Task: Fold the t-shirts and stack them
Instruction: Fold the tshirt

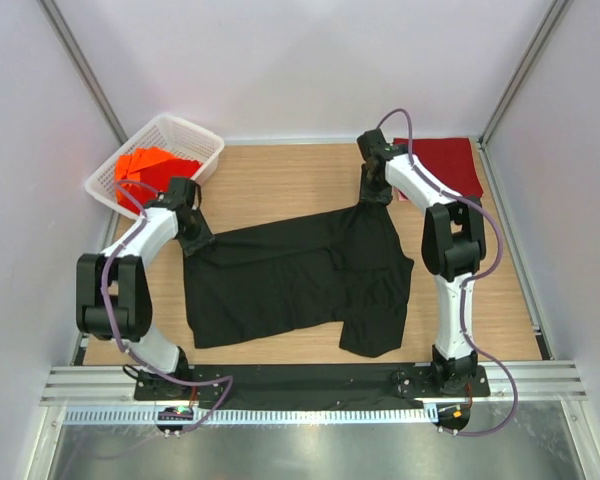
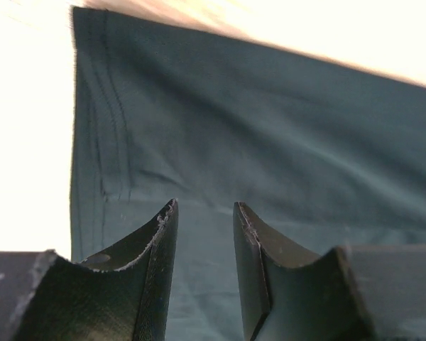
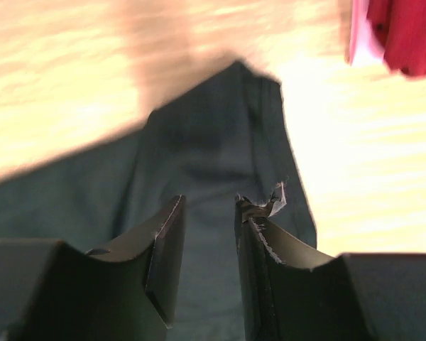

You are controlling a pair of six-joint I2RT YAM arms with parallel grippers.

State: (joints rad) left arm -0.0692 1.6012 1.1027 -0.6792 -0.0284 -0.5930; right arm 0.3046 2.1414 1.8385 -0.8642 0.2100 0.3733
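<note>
The left tool (image 2: 204, 206) and right tool (image 3: 209, 200), jaws narrowly apart, sit at far corners of the black t-shirt (image 1: 295, 275) on the counter (image 1: 280, 175); whether they grip is unclear. One corner slipping could skew the fold.

We see our left arm (image 1: 145, 240) and right arm (image 1: 415, 182): white links, black joints, purple cables (image 1: 500, 250), black fingers (image 2: 149, 284) with frayed edges.

One overhead view, two wrist close-ups.
Top camera looks down from behind the bases on the whole tabletop (image 1: 280, 180); both wrist cameras face the shared black t-shirt (image 1: 290, 280) at close range.
</note>
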